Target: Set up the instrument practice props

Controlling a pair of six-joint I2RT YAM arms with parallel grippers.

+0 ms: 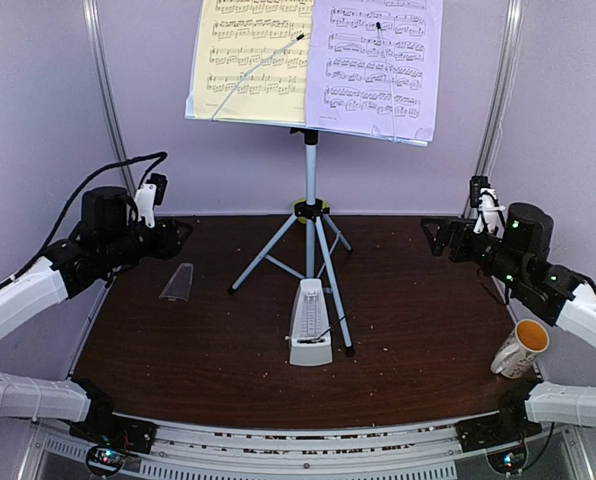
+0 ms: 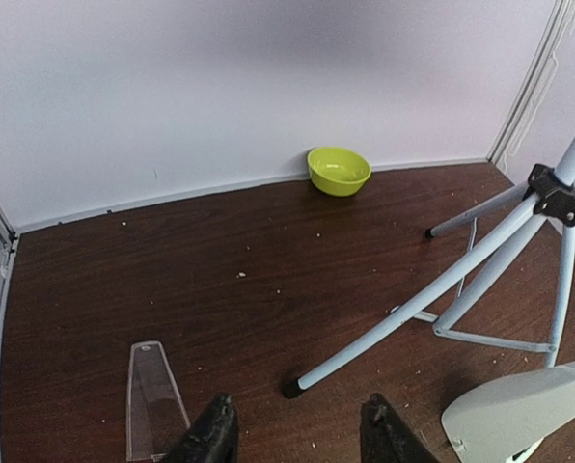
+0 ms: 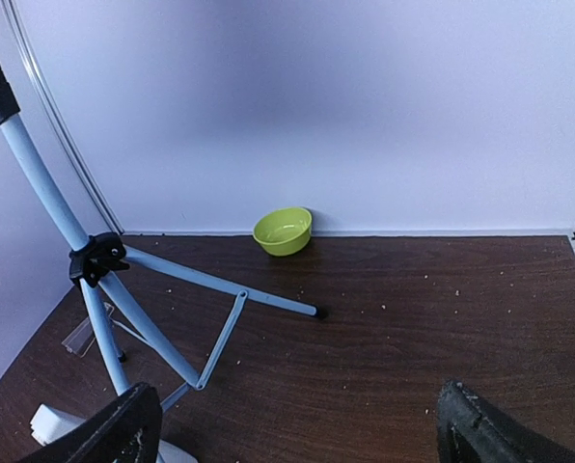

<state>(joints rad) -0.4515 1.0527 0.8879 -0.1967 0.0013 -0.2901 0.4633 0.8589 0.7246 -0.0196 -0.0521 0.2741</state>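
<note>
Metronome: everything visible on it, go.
The metronome is a small white pyramid, plastic-looking, on a wider rectangular base. It stands upright on the dark wood table, mid-table, between the near legs of the tripod. A thin dark line crosses its lower front, too small to identify. One tripod leg runs down close beside it; whether they touch cannot be told. Nothing else touches it.

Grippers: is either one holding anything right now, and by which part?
Nothing is held. The left gripper and the right gripper both stand open, with nothing between their fingers.
</note>
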